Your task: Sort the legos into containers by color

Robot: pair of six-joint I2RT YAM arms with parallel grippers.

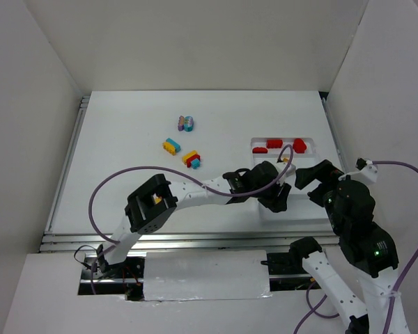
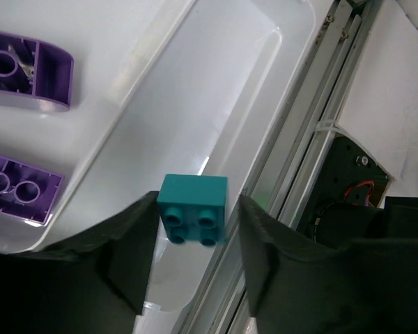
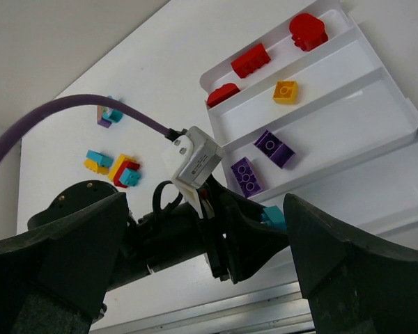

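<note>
The white four-compartment tray (image 1: 254,142) lies right of centre. In the right wrist view its (image 3: 334,122) far compartment holds three red legos (image 3: 251,60), the second a yellow-orange one (image 3: 285,91), and the third two purple ones (image 3: 274,148). My left gripper (image 1: 275,198) hangs over the nearest compartment with its fingers apart. A teal lego (image 2: 194,209) sits between them, beside the left finger with a gap at the right one. I cannot tell if it rests on the tray floor. My right gripper (image 1: 315,175) is wide open and empty, just right of the left gripper.
Three multicoloured lego clusters lie on the table left of the tray: purple-teal (image 1: 187,123), teal-yellow (image 1: 171,146) and yellow-red-teal (image 1: 191,159). The metal rail at the table's near edge (image 2: 313,132) runs just past the tray. A purple cable (image 3: 63,115) arcs over the left arm.
</note>
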